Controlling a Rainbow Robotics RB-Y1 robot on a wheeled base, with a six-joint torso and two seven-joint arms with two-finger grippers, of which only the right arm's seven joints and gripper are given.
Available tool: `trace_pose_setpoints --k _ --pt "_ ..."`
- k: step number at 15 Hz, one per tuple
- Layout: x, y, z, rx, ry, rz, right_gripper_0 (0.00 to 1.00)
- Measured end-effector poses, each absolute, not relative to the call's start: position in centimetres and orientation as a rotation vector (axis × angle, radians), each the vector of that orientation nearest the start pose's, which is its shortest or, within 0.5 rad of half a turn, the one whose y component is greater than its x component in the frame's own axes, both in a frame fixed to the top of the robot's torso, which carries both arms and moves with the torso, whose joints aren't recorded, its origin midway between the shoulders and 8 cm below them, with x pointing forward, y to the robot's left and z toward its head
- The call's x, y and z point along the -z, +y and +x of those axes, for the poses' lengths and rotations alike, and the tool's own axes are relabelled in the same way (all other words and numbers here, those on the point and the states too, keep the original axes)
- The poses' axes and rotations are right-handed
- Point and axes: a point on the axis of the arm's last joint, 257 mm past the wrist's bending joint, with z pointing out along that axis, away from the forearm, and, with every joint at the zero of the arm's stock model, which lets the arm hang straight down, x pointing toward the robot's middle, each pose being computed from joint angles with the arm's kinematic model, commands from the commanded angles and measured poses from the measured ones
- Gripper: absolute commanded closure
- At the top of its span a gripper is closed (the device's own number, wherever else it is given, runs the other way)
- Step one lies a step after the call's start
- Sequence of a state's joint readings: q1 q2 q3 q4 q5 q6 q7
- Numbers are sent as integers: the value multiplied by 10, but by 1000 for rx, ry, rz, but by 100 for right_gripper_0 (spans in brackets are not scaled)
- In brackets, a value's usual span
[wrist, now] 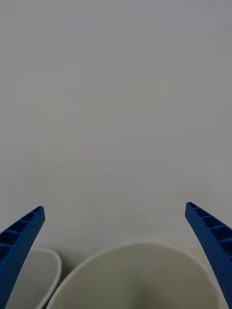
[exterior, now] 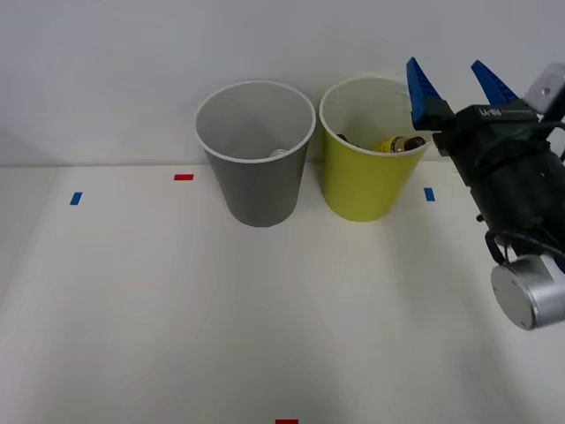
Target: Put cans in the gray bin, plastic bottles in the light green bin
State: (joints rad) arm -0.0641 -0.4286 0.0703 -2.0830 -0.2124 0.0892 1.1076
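Observation:
The gray bin (exterior: 256, 168) stands at the back of the table, with a pale object barely visible low inside it. To its right stands the light green bin (exterior: 371, 168); a yellow plastic bottle (exterior: 393, 144) with a dark cap lies inside it. My right gripper (exterior: 459, 81) hovers open and empty above the right rim of the light green bin, fingers pointing up toward the wall. In the right wrist view the open gripper (wrist: 116, 217) frames the light green bin's white rim (wrist: 130, 251) and the edge of the gray bin (wrist: 48, 270). No can is clearly visible.
A white wall rises right behind both bins. Small tape marks lie on the white table: blue (exterior: 76, 199) at left, red (exterior: 184, 177) near the gray bin, blue (exterior: 429, 194) right of the green bin, red (exterior: 286, 421) at the front edge.

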Motion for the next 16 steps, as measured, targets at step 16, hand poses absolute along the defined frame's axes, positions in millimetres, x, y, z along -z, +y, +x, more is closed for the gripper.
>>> trace_pose_setpoints --k 16 --pt "136 -264 398 -382 1347 324 0"
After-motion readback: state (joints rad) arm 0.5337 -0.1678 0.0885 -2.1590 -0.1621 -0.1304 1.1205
